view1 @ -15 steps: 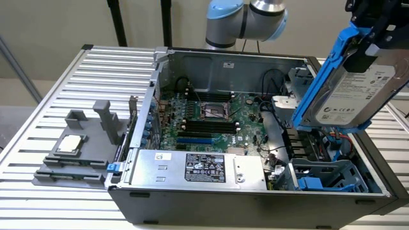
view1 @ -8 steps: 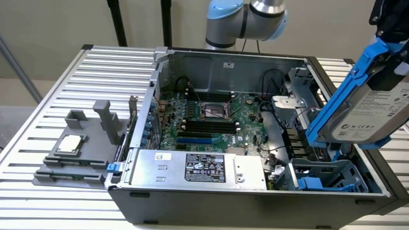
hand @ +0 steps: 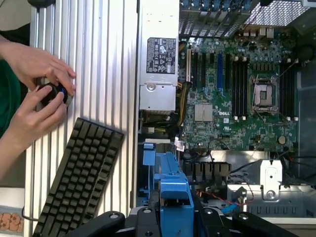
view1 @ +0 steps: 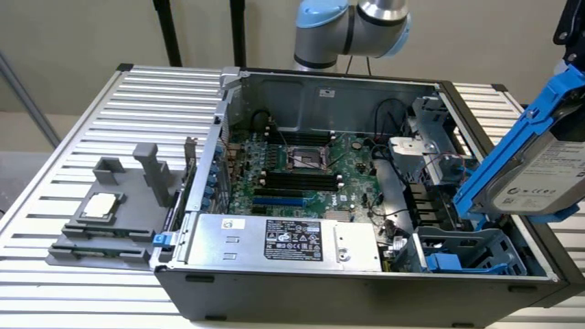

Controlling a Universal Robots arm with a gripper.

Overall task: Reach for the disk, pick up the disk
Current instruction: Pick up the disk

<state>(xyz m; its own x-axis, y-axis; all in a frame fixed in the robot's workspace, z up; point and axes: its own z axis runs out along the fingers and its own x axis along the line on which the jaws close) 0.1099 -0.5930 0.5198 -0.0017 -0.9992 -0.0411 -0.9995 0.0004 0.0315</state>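
The disk (view1: 539, 175), a silver-grey hard drive with a white label in a bright blue carrier, hangs tilted on edge above the open computer case (view1: 366, 288), at the exterior view's right. Its blue carrier (hand: 173, 195) runs up between my fingers in the wrist view. My gripper (hand: 173, 219) is shut on the carrier's end, and its black body (view1: 571, 27) shows just above the disk in the exterior view. The disk touches nothing else.
Below the disk sits a drive cage with a blue bracket (view1: 457, 257). The case also holds the motherboard (view1: 306, 171) and power supply (view1: 283, 240). A grey fixture with a processor chip (view1: 98, 205) lies at the exterior view's left. A person's hands (hand: 37, 94) and a keyboard (hand: 79, 177) are beside the case.
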